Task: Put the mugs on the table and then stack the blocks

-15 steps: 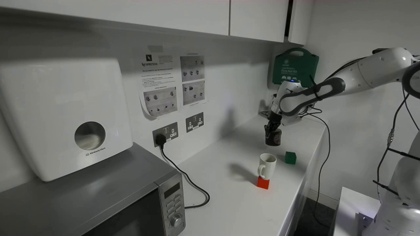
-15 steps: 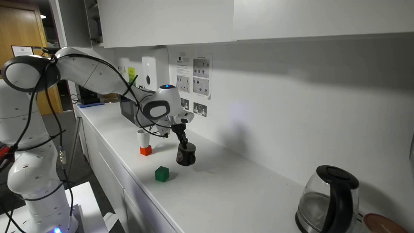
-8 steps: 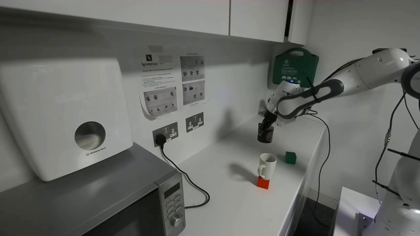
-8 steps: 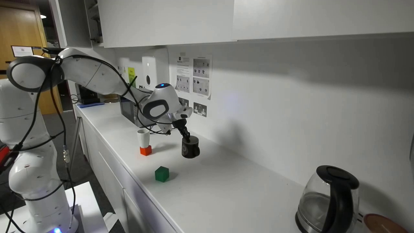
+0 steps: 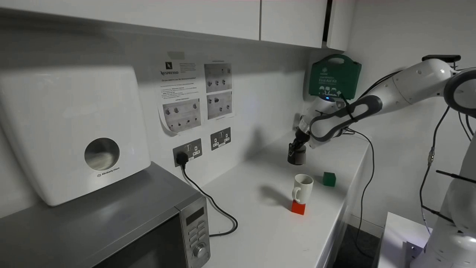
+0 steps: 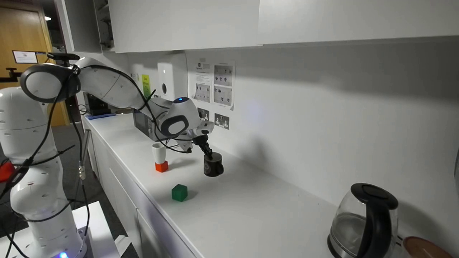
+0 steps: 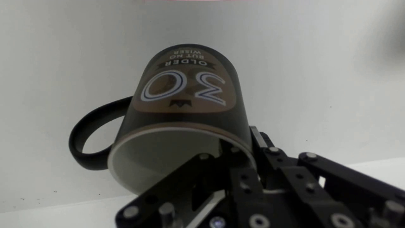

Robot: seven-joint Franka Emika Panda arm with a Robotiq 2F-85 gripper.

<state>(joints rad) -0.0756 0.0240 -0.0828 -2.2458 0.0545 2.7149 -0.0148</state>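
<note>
Gripper (image 7: 242, 139): fingers brought narrow, pinching the wall of the dark mug (image 7: 186, 104) at its rim. Wrist view: one finger (image 7: 229, 156) down inside the mouth, its partner against the outer wall at right. Mug's body lies left of the pinch and beyond it; handle juts out to the left, well apart from the fingers. Lettering on the side, "30" and "older but no wiser", reads upside down from here.

In both exterior views the dark mug hangs below the fingers, mouth up, near upright, raised above the countertop (image 6: 258, 215); how high cannot be told. In an exterior view, green block (image 6: 179, 192) on the countertop, left of the mug and nearer. White mug (image 6: 159, 153) farther off to the left, upright on top of the red block (image 6: 161, 166). Kettle (image 6: 364, 220) right and near. Microwave (image 5: 122, 219) near left in an exterior view; green first-aid box (image 5: 334, 74) at the far end.
</note>
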